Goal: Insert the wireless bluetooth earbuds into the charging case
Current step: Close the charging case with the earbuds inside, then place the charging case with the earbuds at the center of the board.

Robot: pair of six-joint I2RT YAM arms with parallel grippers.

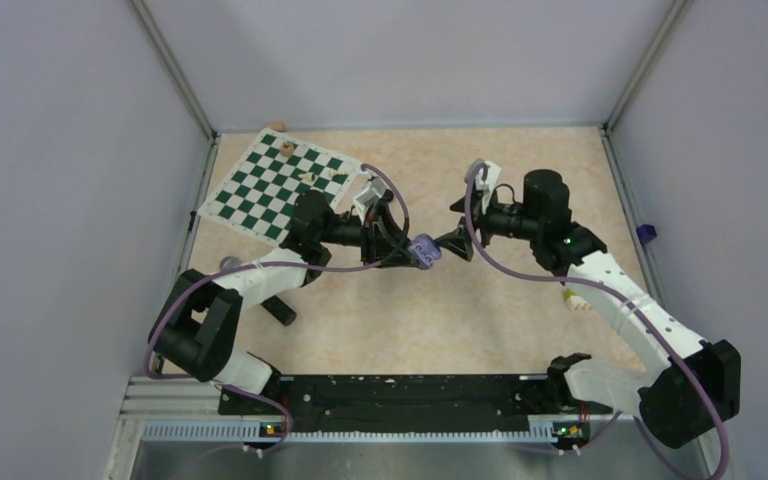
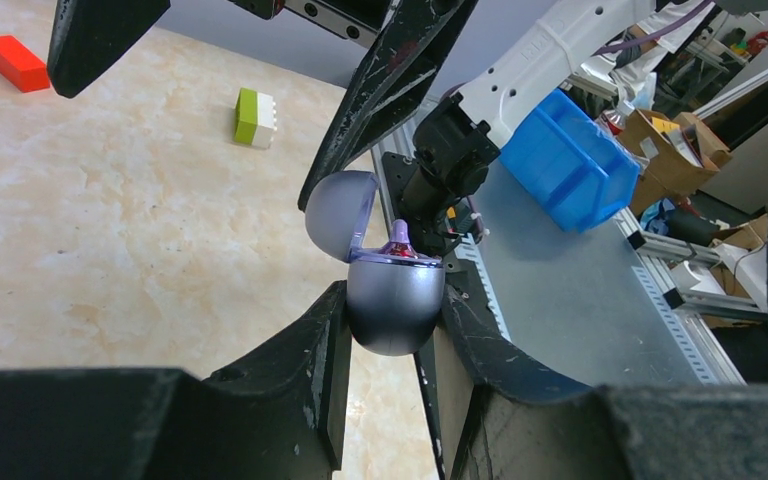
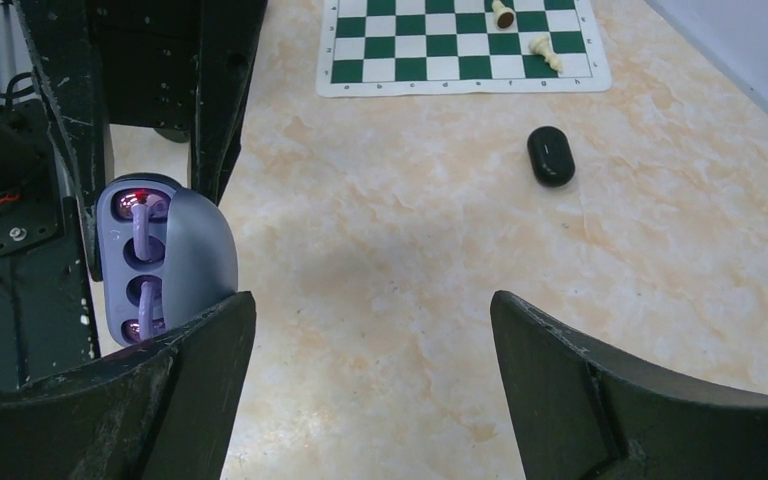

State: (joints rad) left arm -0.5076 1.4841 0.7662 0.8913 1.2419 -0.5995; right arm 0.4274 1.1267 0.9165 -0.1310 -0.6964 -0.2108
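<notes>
The purple charging case (image 2: 395, 300), lid raised, is gripped in the closed jaws of the left gripper (image 1: 410, 250); 2 purple earbuds (image 3: 138, 215) are seated inside. The jaws of the right gripper (image 1: 457, 243) are spread wide, empty, just beside it. On the beige marbled desk (image 1: 440, 320), 1 chessboard (image 1: 270, 185) and 1 black case (image 3: 551, 156) are seen.

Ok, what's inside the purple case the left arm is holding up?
Pale purple earbuds sit in the purple case, beside a red glow. The open lid leaves the inside in plain view.
</notes>
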